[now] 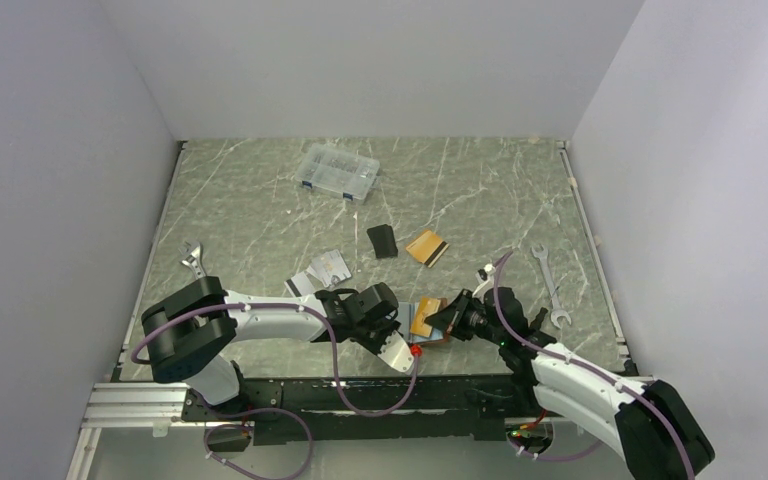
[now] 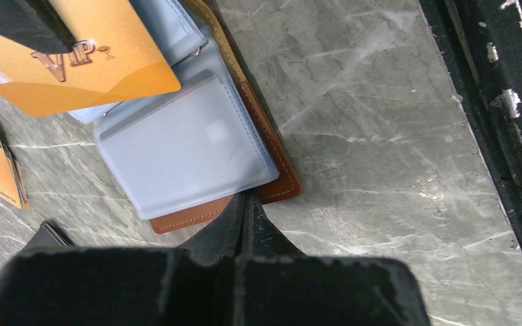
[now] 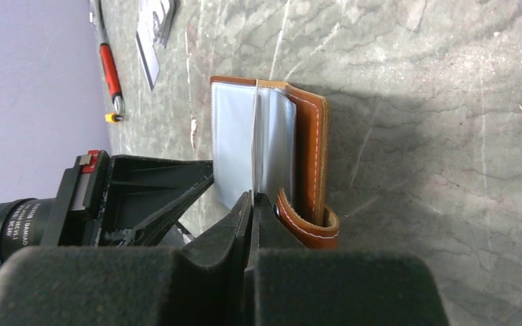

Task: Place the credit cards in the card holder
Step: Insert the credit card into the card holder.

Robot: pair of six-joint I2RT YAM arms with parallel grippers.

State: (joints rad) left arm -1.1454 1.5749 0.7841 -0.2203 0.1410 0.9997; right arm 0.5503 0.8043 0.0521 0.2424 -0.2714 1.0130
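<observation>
The brown leather card holder (image 1: 432, 338) lies open near the table's front edge, its clear sleeves (image 2: 183, 142) facing up. My right gripper (image 1: 452, 312) is shut on an orange credit card (image 2: 75, 61), held tilted over the sleeves; in the right wrist view this card (image 3: 254, 136) shows edge-on between the sleeves. My left gripper (image 2: 248, 202) is shut, with its tips against the card holder's (image 2: 275, 183) near leather edge. A second orange credit card (image 1: 427, 247) and silver-grey credit cards (image 1: 320, 270) lie further back.
A small black rectangle (image 1: 382, 240) lies beside the loose orange card. A clear compartment box (image 1: 338, 172) stands at the back. Wrenches lie at the left (image 1: 193, 260) and right (image 1: 550, 285). A red-handled tool (image 3: 109, 68) lies near the silver cards.
</observation>
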